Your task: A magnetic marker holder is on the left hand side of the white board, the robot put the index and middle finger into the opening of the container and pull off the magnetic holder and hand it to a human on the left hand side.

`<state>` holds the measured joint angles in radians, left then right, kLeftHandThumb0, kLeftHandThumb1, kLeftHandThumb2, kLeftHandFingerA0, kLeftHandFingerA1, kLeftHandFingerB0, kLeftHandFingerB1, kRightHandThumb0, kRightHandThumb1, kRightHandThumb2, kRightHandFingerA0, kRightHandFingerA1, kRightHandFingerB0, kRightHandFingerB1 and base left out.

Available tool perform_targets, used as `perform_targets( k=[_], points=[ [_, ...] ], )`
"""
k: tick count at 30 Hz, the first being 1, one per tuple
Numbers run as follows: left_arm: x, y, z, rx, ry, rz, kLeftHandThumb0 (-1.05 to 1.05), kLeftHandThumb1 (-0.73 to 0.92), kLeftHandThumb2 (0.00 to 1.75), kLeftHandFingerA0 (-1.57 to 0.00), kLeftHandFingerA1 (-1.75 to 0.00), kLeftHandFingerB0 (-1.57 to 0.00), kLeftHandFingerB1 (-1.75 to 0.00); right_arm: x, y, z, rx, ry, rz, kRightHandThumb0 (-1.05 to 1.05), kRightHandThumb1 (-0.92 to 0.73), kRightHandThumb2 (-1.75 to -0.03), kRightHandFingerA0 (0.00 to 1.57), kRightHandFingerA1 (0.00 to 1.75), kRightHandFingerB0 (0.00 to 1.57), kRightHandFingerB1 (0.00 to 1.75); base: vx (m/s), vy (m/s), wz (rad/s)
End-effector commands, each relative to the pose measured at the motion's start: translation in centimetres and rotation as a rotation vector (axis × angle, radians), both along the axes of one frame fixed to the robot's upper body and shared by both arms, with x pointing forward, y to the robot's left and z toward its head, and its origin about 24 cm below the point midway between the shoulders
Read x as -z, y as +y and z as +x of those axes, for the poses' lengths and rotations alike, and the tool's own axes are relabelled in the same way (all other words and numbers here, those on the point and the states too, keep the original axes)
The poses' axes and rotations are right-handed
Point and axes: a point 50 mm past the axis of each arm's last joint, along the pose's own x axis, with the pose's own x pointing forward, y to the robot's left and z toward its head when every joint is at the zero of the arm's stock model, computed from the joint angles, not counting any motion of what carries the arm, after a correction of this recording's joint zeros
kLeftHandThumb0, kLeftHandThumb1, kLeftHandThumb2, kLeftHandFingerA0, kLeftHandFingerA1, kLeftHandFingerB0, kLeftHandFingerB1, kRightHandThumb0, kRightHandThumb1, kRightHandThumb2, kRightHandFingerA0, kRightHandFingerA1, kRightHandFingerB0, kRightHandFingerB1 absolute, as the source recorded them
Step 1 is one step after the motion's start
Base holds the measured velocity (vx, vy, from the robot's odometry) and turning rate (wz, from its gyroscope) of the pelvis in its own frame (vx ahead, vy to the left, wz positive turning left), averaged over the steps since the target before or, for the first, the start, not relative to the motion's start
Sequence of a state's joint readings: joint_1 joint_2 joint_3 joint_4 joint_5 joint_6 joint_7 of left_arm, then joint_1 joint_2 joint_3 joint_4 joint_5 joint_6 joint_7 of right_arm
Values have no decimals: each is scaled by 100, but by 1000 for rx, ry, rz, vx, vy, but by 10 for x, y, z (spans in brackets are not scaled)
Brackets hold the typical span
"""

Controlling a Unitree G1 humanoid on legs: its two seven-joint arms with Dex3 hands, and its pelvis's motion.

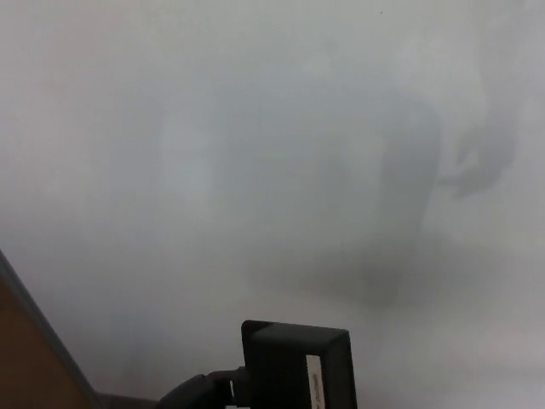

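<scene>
The black magnetic marker holder (294,366) shows at the bottom middle of the head view, its lower part cut off by the picture's edge. A white label strip runs down its front. My left hand (200,392) is just visible as a black shape at the holder's lower left and is hooked into it, holding it off the whiteboard (272,153). My right hand does not show.
The whiteboard fills nearly the whole view, with dim grey reflections on it. Its grey frame edge (43,332) runs diagonally at the lower left, with a brown surface (21,366) beyond it.
</scene>
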<state>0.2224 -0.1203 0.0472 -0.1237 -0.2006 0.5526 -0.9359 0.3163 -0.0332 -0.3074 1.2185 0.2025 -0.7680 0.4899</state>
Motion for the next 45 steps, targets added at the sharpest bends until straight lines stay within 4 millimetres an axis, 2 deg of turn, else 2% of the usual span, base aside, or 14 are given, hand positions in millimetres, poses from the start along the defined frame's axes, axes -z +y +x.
perform_targets(
  k=[1,2,11,13,14,16,17,18,20,23,24,31,36,45],
  points=[
    [-132,24,-111,-144,-416,-899,-39,60,58,-86,-96,-79,-56,4,-2,-9,-36,82,6,-54,-66,-60,82,54,62,44,0,0,0],
    [-136,25,-119,-150,-373,-918,-37,57,57,-87,-79,-79,-65,4,-2,-8,-41,85,-5,-54,-66,-60,78,56,61,44,0,0,0],
    [-154,27,-136,-220,-434,-1002,-38,62,58,-62,-73,-56,-48,1,2,-5,-74,41,-28,-59,-67,-60,77,66,58,50,0,0,0],
    [-159,29,-141,-136,-314,-931,-34,55,56,-74,-72,-72,-60,0,3,-4,-83,29,-40,-57,-67,-60,77,66,59,51,0,0,0],
    [-158,27,-142,-160,-307,-922,-40,60,57,-80,-96,-82,-61,0,3,-4,-85,29,-41,-60,-68,-60,76,67,59,51,0,0,0],
    [-157,25,-142,-211,-327,-908,-40,60,57,-80,-96,-82,-61,0,3,-4,-89,30,-39,-60,-68,-60,76,67,59,51,0,0,0],
    [-151,23,-134,-189,-372,-914,-42,61,59,-77,-72,-78,-60,0,4,-3,-84,27,-35,-60,-67,-60,77,67,60,51,0,0,0],
    [-150,22,-132,-183,-385,-916,-42,61,59,-77,-72,-78,-60,0,4,-3,-82,27,-34,-60,-67,-60,77,67,60,51,0,0,0],
    [-149,32,-108,-211,-585,-692,-42,63,59,-89,-98,-82,-66,0,4,-2,-94,28,-46,-60,-68,-61,75,65,58,50,0,0,0],
    [-149,37,-105,-301,-591,-603,-33,63,58,-81,-96,-75,-65,0,5,-2,-101,28,-55,-58,-68,-60,75,64,58,51,0,0,0],
    [-151,34,-105,-338,-582,-587,-29,64,62,-77,-146,-76,-68,0,5,-1,-104,27,-60,-59,-69,-60,77,65,58,50,0,0,0],
    [-171,48,-97,-663,-1006,-109,-27,64,61,-88,-128,-85,-77,-1,5,1,-101,13,-61,-58,-68,-60,80,68,60,50,0,0,0],
    [-169,59,-88,-831,-1132,194,-5,51,100,-93,-125,-90,-97,-1,4,1,-131,21,-103,-56,-68,-61,83,60,62,45,0,0,0],
    [-148,82,-72,-1023,-1084,341,-13,69,84,-95,-130,-93,-113,-1,5,5,-113,3,-82,-61,-67,-60,80,65,62,51,0,0,0]
  ],
)
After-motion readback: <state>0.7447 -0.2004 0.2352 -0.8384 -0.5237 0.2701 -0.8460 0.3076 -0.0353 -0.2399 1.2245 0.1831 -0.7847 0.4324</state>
